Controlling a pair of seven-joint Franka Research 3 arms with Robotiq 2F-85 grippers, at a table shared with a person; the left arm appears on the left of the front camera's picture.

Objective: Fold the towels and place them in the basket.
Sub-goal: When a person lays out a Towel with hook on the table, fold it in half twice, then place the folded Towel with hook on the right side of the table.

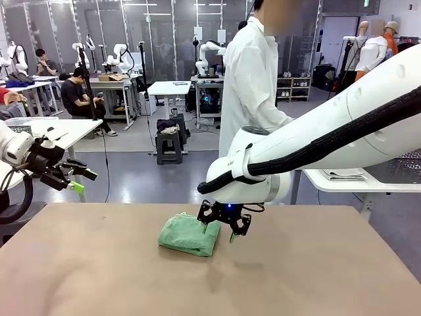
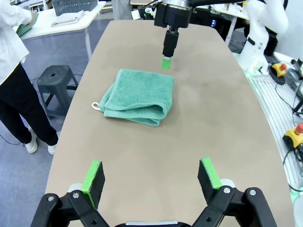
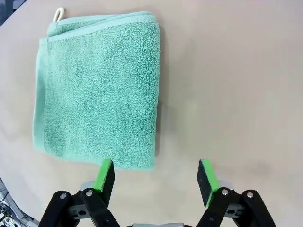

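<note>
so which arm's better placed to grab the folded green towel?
Right. The right gripper, open, hangs right at the edge of the green towel. The left gripper, also open, sits well back, off the left side of the table.

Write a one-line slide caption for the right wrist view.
Open right tool poised over the table, one finger at the edge of the folded mint green towel.

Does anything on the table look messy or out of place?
Nothing stands out. The mint green towel lies folded on the table, loop at one corner; the right gripper hovers at its edge, jaws open.
</note>
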